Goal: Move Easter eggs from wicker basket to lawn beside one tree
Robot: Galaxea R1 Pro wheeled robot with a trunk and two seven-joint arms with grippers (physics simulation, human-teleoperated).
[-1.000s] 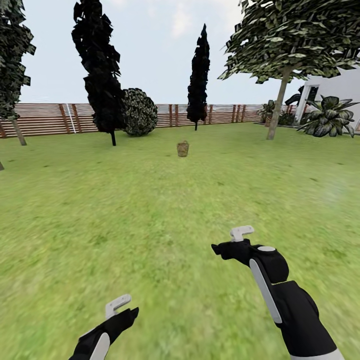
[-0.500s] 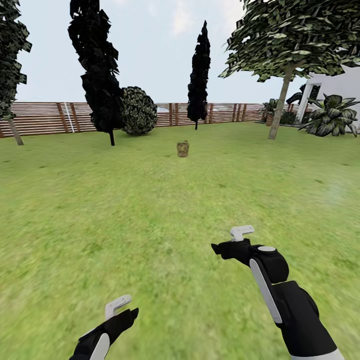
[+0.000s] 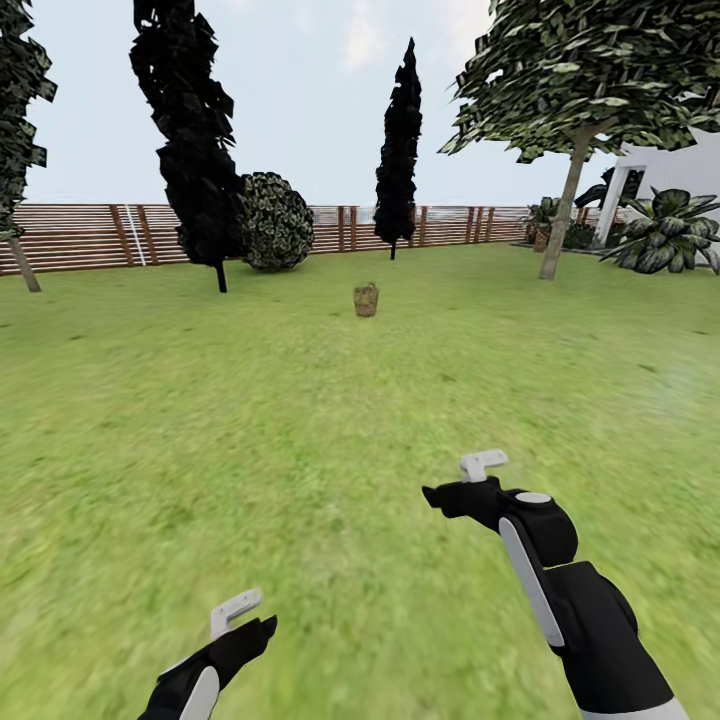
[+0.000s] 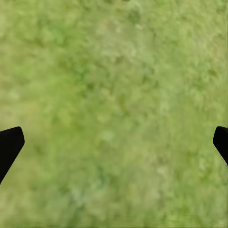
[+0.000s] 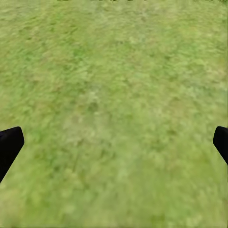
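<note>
A: Ground: mottled green grass (image 3: 300, 420), flat, running back to a brown slatted fence (image 3: 90, 235) across the far edge.

B: Vegetation along the fence?

A: Two dark narrow cypresses, one tall at left (image 3: 190, 140), one slimmer near centre (image 3: 398, 150). A round dark shrub (image 3: 272, 222) sits just beside the left one. A further trunk and foliage (image 3: 18, 120) show at the far left edge.

B: Right side?

A: White building (image 3: 680, 170), corner only, with broad-leaved palm-like plants (image 3: 665, 232) in front of it.

B: Light?

A: Pale, hazy sky (image 3: 310, 90), faint cloud; even daylight, no sharp shadows on the grass.
</note>
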